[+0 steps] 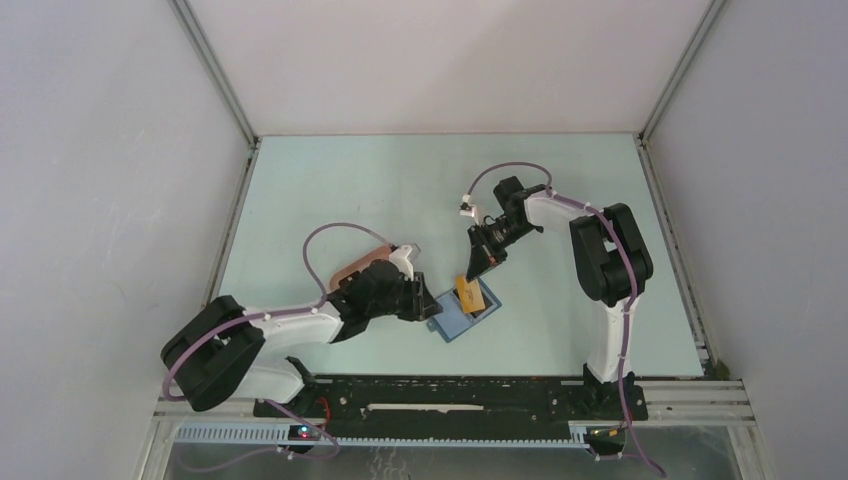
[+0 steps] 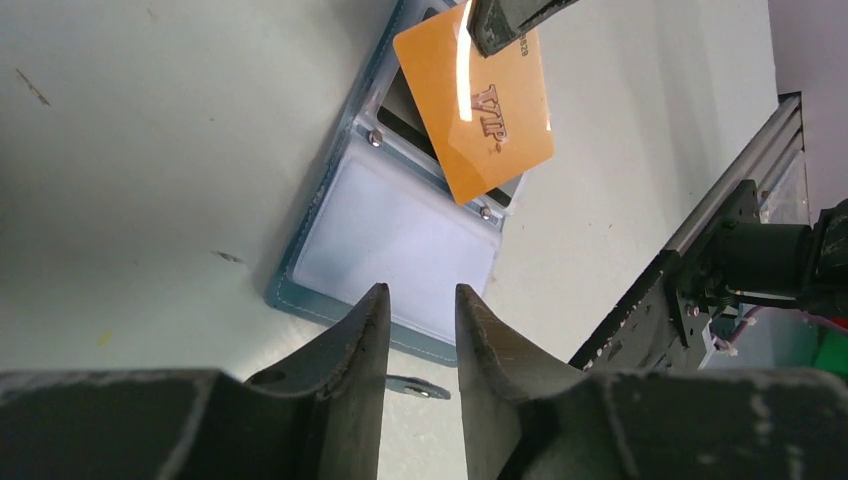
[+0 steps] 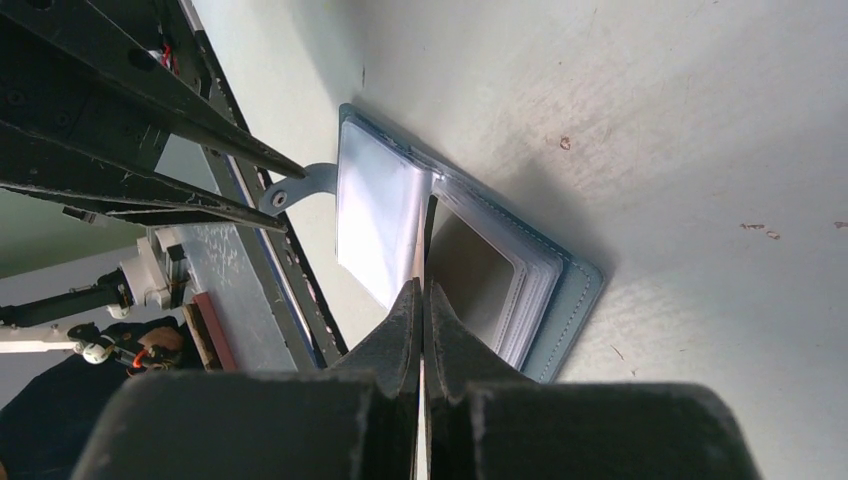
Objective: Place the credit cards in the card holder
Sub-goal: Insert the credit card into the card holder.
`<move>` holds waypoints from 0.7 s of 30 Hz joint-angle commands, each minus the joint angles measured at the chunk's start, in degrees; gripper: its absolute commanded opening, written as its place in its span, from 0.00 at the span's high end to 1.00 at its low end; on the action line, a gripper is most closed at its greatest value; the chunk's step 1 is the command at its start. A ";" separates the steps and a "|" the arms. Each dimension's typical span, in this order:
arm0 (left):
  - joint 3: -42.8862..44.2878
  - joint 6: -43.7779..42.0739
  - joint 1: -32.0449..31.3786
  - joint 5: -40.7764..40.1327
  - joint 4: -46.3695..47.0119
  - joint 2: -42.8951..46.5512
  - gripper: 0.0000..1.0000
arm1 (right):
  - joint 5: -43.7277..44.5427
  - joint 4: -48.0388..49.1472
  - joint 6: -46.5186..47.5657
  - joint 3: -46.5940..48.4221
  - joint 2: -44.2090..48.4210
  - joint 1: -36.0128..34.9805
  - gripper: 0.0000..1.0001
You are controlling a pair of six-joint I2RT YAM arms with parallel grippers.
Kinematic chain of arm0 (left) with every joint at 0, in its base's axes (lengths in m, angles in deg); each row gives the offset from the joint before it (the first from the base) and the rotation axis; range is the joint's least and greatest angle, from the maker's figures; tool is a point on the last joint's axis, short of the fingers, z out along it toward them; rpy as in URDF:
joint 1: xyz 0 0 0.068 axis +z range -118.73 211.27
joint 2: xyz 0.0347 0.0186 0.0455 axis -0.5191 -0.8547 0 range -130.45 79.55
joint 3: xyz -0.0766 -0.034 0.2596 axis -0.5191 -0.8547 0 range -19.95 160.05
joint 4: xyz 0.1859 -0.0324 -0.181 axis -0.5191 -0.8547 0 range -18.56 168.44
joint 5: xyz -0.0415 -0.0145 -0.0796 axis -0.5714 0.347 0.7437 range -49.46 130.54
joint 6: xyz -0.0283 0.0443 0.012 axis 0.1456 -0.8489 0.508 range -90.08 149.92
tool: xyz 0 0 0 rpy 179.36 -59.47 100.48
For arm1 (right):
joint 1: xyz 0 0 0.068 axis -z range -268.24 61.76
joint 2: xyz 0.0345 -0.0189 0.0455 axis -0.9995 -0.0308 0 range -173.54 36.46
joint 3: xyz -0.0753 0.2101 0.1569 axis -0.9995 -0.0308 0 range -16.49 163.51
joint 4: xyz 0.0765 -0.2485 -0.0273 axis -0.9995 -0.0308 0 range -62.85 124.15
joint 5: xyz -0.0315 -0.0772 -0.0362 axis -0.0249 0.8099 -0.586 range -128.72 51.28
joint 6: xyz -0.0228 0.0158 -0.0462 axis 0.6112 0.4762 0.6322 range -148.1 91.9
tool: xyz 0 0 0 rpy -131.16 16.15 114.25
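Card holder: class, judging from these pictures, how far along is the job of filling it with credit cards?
Done: the card holder lies open. In hand: the right gripper is shut on the orange card, tilted with a corner over the holder, not yet slid in; the left gripper is open near the tab. Left: pushing that card home. Whether other cards are already stowed, I cannot tell.

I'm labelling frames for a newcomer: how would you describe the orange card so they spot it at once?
On the pale green table, find the open blue card holder toward the near edge. The orange card tilts over it, pinched by the right gripper, the only thing marked VIP.
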 commanded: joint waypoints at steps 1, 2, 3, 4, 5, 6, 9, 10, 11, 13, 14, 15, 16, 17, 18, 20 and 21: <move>-1.83 1.46 -0.45 -0.70 -0.71 1.43 0.64 | -0.45 1.18 -1.04 -0.07 2.52 0.23 1.00; -1.94 1.73 -0.59 -0.64 -0.63 1.15 0.64 | -0.54 1.18 -1.02 -0.08 2.46 0.08 1.00; -1.89 2.04 -0.66 -0.64 -0.64 0.85 0.64 | -0.60 1.20 -1.07 -0.08 2.43 0.05 1.00; -1.88 2.39 -0.79 -0.78 -0.63 0.56 0.64 | -0.68 1.18 -1.10 -0.10 2.36 -0.10 1.00; -1.94 2.69 -0.96 -0.95 -0.62 0.25 0.64 | -0.60 1.18 -1.11 -0.12 2.28 -0.24 1.00; -1.96 3.15 -1.00 -1.07 -0.66 -0.01 0.64 | -0.52 1.29 -1.22 -0.23 2.19 -0.33 1.00; -1.96 4.38 -1.09 -1.60 -0.97 -0.69 0.63 | -0.53 1.45 -1.48 -0.30 1.55 -0.77 1.00; -1.97 4.59 -1.17 -1.65 -1.01 -0.83 0.63 | -0.59 1.51 -1.55 -0.34 1.33 -0.78 1.00; -1.97 4.77 -1.22 -1.69 -1.02 -0.95 0.63 | -0.64 1.51 -1.63 -0.30 1.25 -0.72 1.00; -1.96 4.98 -1.26 -1.98 -1.31 -1.11 0.63 | -0.58 1.55 -1.61 -0.34 2.02 -0.36 1.00; -1.93 5.02 -1.25 -2.10 -1.45 -1.17 0.62 | -0.41 1.55 -1.57 -0.32 2.45 -0.04 1.00; -1.96 5.07 -1.22 -2.25 -1.67 -1.23 0.62 | -0.15 1.53 -1.41 -0.34 3.05 0.33 1.00; -2.01 5.14 -1.24 -2.29 -1.73 -1.22 0.62 | 0.15 1.40 -1.28 -0.32 3.57 0.66 1.00; -2.05 5.14 -1.24 -2.30 -1.77 -1.22 0.62 | 0.12 1.29 -1.16 -0.34 3.99 0.96 1.00; -2.04 5.24 -1.26 -2.31 -1.76 -1.21 0.62 | 0.03 1.24 -1.12 -0.30 4.26 1.21 1.00; -2.12 5.21 -1.33 -2.38 -1.92 -1.08 0.62 | -0.13 1.13 -1.03 -0.34 4.59 1.49 1.00; -2.14 5.24 -1.28 -2.35 -1.94 -0.99 0.62 | -0.19 1.05 -0.98 -0.34 4.70 1.50 1.00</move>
